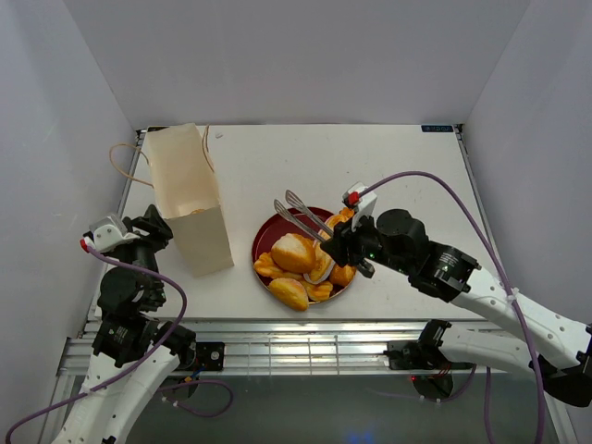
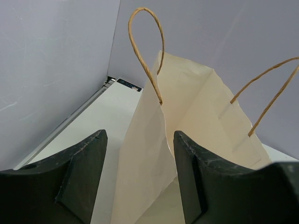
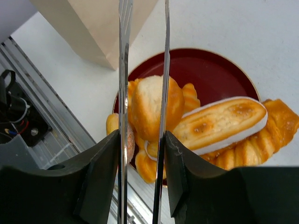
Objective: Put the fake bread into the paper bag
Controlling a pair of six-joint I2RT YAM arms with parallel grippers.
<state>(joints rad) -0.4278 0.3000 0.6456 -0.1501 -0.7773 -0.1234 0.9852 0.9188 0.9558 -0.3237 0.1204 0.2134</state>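
Note:
Several glossy golden fake breads lie piled on a dark red plate. In the right wrist view a thick round bun sits between the arms of metal tongs, with a cream-striped loaf to its right. My right gripper is shut on the tongs, whose tips hang open above the plate. The pale paper bag stands upright left of the plate. My left gripper is open, and the bag's upper edge runs between its fingers.
The bag's tan string handles stick up and out to the left. The plate sits near the table's front edge, with the metal frame rails just beyond. Grey walls close in on the left, back and right.

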